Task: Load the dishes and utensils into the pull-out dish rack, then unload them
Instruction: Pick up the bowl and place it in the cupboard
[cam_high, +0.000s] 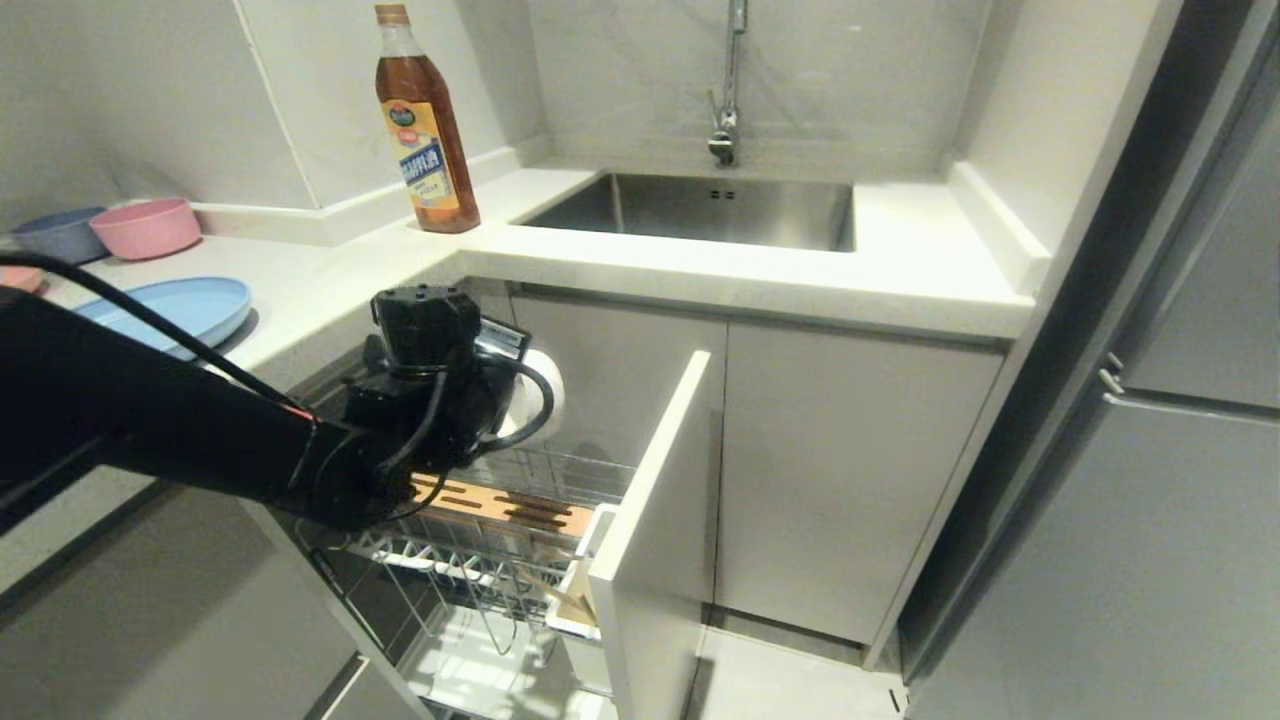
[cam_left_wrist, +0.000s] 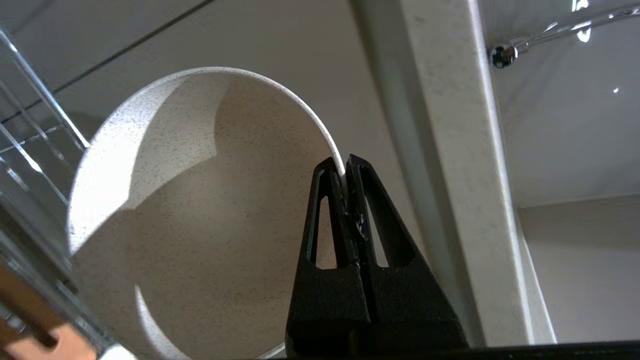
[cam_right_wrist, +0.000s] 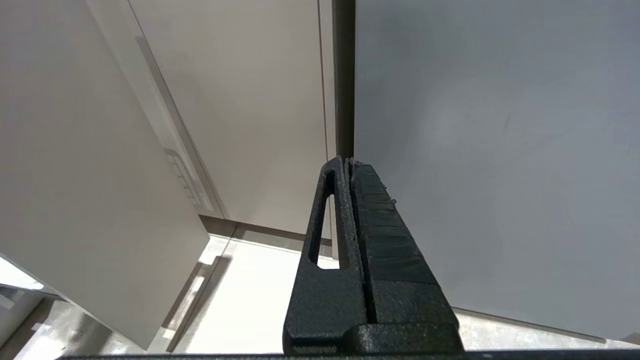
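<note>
Left gripper (cam_left_wrist: 345, 167) over pull-out dish rack (cam_high: 500, 520), jaws pinched tight on rim of white bowl (cam_left_wrist: 200, 210). Thin edge grip only: bowl could pivot or slip, knock upright prongs. Blue plate (cam_high: 170, 305) on counter. Left wrist view shows the pinch; head view hides it behind arm. Right gripper (cam_right_wrist: 348, 162) parked, jaws closed, empty.

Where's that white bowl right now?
The white bowl is pinched at its rim by the left gripper, held above the pull-out dish rack, just below the counter edge; the head view shows only a sliver of it behind the arm.
</note>
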